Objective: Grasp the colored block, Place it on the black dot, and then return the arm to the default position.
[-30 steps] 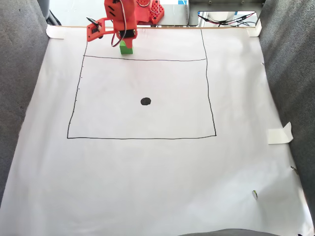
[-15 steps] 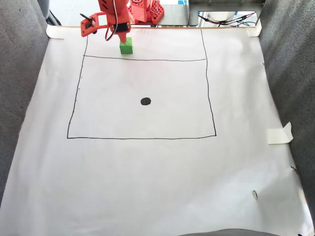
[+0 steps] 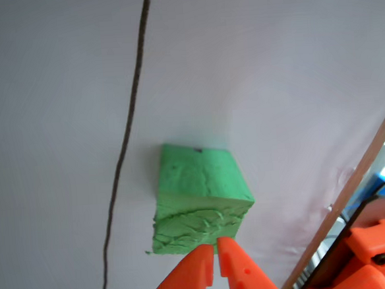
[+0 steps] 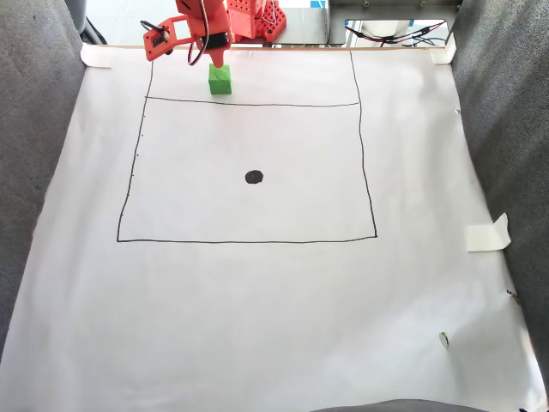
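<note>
1. In the other view the orange plastic gripper (image 3: pixel 213 262) tapers to a pointed V, its jaws pressed together and holding nothing.
2. Just past the tips sits the colored block (image 3: pixel 200 200), green foam, rough and cracked on its near face.
3. It rests on white paper (image 4: pixel 257 300) above the drawn rectangle's top line, well apart from the black dot (image 4: pixel 254 177).

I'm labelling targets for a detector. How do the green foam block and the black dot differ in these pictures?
The green foam block is a raised cube with rough, cracked faces; the black dot is a flat mark on the paper. The block looks clearly bigger than the dot. The block sits above the drawn rectangle's top line, by the claw; the dot lies inside the rectangle. Both are on the white sheet.
</note>
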You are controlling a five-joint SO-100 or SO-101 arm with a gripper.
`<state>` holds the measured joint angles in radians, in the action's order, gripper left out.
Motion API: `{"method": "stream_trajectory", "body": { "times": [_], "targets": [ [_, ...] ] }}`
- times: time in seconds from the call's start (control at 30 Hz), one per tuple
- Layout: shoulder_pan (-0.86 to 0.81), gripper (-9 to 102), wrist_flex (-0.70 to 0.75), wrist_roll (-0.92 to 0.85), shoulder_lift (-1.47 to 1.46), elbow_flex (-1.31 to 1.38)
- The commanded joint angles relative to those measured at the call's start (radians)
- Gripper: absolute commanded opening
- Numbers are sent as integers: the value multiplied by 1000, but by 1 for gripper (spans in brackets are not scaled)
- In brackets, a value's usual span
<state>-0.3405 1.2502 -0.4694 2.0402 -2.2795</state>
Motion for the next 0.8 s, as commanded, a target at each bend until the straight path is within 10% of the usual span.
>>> {"method": "stream_trajectory", "body": {
  "times": [0.0,0.33,0.77],
  "targets": [
    [-5,14,3,-3,28,3],
    [-6,36,41,-21,15,2],
    [-28,33,15,-44,0,-21]
  ]
}}
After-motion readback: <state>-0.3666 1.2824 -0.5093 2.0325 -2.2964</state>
